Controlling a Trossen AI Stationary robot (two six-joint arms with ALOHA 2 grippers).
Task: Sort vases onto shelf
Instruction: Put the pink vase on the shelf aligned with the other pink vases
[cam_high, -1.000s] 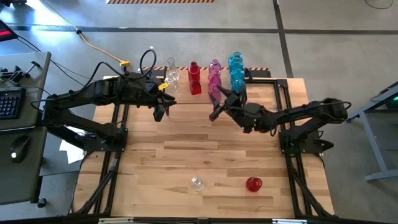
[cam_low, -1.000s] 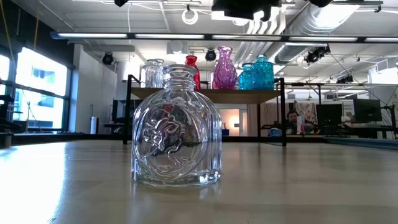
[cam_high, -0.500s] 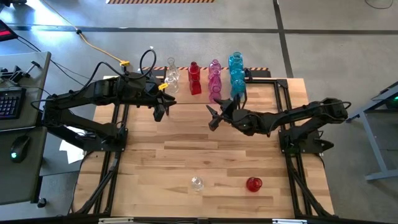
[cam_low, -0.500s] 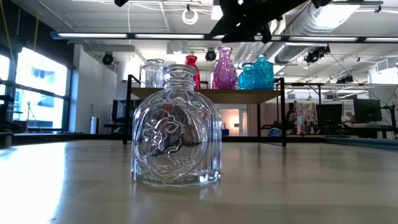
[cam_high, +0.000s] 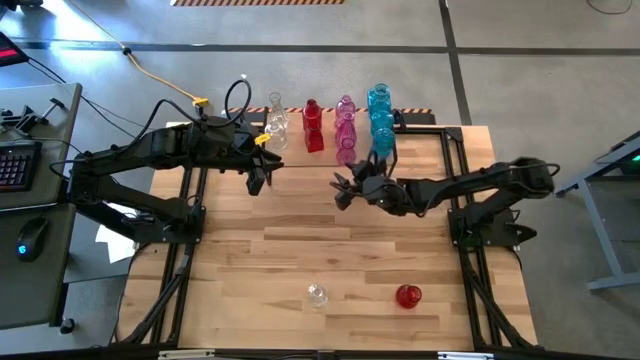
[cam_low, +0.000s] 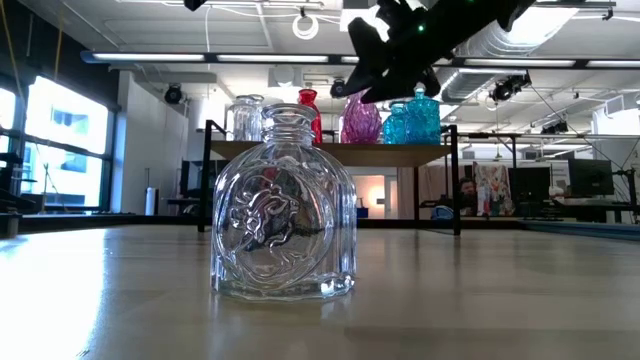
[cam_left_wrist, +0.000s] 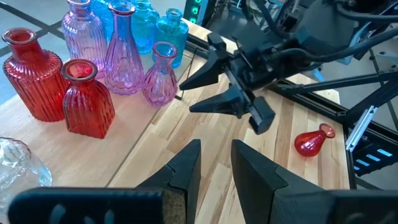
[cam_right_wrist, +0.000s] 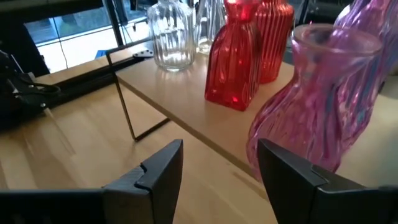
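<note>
Your right gripper (cam_high: 343, 190) hangs just in front of the shelf (cam_right_wrist: 186, 112), fingers spread and empty, near the pink vases (cam_high: 346, 128). Your left gripper (cam_high: 257, 180) waits off the shelf's left end, fingers a little apart with nothing between them. On the shelf stand clear, red, pink and blue vases in rows. Two more sit at the near side of the bench (cam_high: 300, 240): a clear vase (cam_high: 317, 294) upright and a red vase (cam_high: 407, 295) lying on its side to its right.
</note>
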